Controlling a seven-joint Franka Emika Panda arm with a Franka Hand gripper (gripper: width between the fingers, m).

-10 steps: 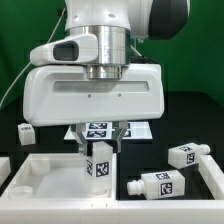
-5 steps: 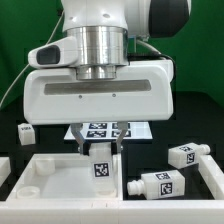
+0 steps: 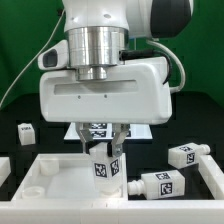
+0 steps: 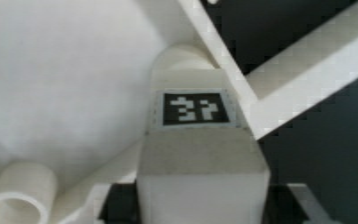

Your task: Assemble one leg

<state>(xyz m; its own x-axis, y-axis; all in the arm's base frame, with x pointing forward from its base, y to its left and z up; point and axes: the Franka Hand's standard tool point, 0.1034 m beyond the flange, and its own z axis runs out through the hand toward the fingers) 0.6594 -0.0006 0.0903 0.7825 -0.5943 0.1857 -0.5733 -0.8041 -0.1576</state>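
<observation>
My gripper [image 3: 107, 160] is shut on a white leg [image 3: 104, 168] with a black-and-white tag, held upright over the large white tray-like tabletop [image 3: 45, 180]. In the wrist view the same leg [image 4: 197, 150] fills the middle between the dark fingers [image 4: 126, 200], with the tabletop's corner rim [image 4: 247, 60] behind it. Two more tagged legs lie on the table at the exterior view's right: one [image 3: 155, 183] just beside the tabletop, one [image 3: 186, 153] farther back.
A small white tagged cube [image 3: 26, 132] sits at the exterior view's left. The marker board [image 3: 96, 129] lies behind the gripper. A white frame piece [image 3: 210, 180] is at the far right, another [image 3: 4, 168] at the far left edge.
The gripper with the leg has turned in place over the tabletop. The tabletop has slid a little to the right; the other parts have not moved.
</observation>
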